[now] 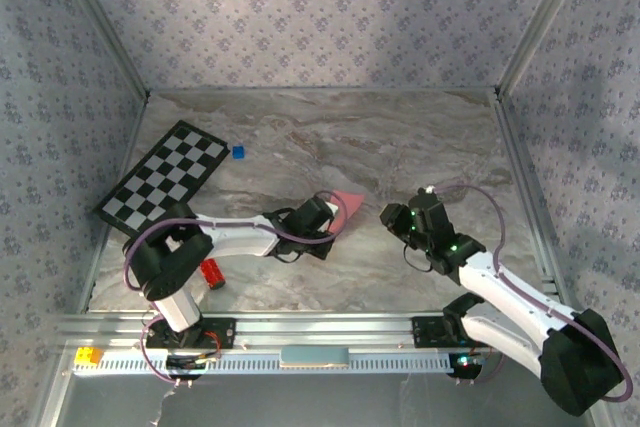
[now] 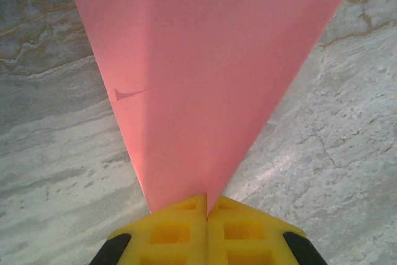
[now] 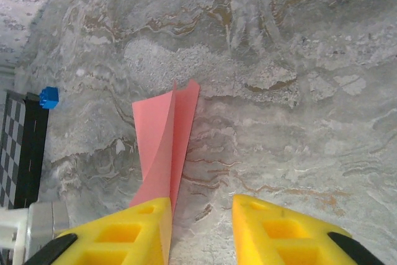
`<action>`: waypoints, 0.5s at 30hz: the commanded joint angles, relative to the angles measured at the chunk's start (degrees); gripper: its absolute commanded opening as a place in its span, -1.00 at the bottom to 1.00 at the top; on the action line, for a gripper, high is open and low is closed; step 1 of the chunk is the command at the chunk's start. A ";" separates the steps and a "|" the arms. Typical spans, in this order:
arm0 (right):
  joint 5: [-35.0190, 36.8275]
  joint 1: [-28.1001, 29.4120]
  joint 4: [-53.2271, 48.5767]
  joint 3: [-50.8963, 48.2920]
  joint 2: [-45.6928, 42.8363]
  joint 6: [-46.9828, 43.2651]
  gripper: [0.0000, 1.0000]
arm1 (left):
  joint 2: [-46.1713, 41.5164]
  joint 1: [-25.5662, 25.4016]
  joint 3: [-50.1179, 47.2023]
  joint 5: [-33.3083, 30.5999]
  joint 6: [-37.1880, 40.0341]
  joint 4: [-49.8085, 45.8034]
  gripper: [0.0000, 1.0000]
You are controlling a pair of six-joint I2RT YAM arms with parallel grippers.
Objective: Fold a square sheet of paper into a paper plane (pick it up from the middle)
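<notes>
Slippage is the chief risk here, because the narrow salmon-pink folded paper plane is held at one point only: the left fingers are pressed fully together on its sharp tip, and the rest of the sheet fans out unsupported ahead of them. From above, the plane sits near the middle of the marbled grey tabletop, between the left fingers and the right fingers; whether its far edge rests on the stone I cannot tell. The right fingers stand partly apart with nothing between them, and the plane lies off to the side of their gap, just beside one finger, its two flaps flaring rather than lying flat. A closing move from this offset would likely catch a single flap or miss altogether, pushing the paper sideways and twisting it in the left grip. Flaring flaps also suggest soft creases, so the folds may spring open if nothing presses them down. Thin paper pinched at the tip could tear or crumple there if the two arms pull against each other.
</notes>
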 commanded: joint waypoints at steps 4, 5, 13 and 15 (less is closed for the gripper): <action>-3.36 1.10 3.90 -2.98 -0.48 -4.46 -0.41 | -1.30 3.67 -3.96 12.80 -4.32 5.98 -1.00; -3.91 1.51 4.72 -3.55 -0.55 -5.11 -0.42 | -1.47 4.04 -4.32 14.18 -4.83 6.61 -1.00; -6.95 5.47 6.12 -4.43 -0.11 -10.39 -0.51 | -2.07 5.77 -7.63 21.45 -6.13 10.06 -1.00; -7.52 6.14 6.48 -4.40 0.69 -10.96 -0.54 | -1.77 6.17 -7.92 22.69 -6.14 10.13 -1.00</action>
